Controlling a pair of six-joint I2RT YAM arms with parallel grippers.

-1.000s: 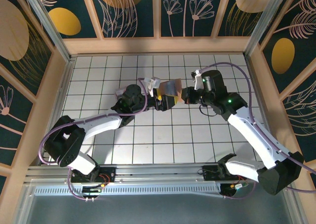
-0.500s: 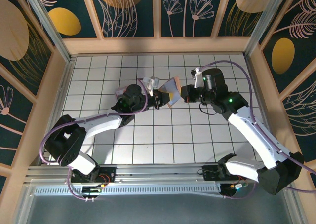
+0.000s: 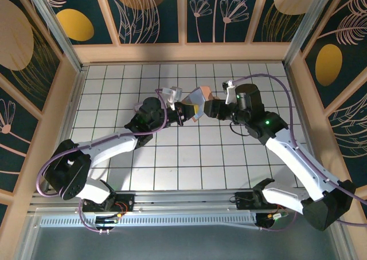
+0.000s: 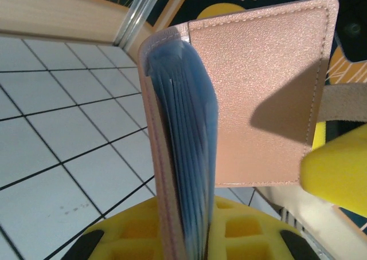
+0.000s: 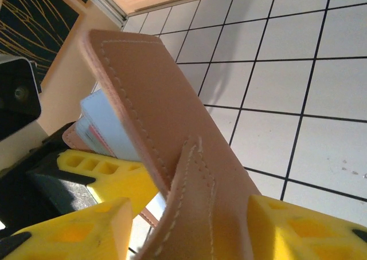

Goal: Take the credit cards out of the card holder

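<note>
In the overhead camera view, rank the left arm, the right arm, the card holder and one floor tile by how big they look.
Largest: left arm and right arm, too alike to rank.
Then the card holder, though raised toward the camera.
Smallest: one floor tile.

Bright even overhead light, top view sharp, wrist close-ups blurred near — dark shadow across card holder [image 4: 258, 71]

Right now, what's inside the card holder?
Card holder: a stack of blue-tinted sleeves between its tan covers, seen edge-on. The sleeves cover each other, so whether cards sit in them can't be told.
</note>
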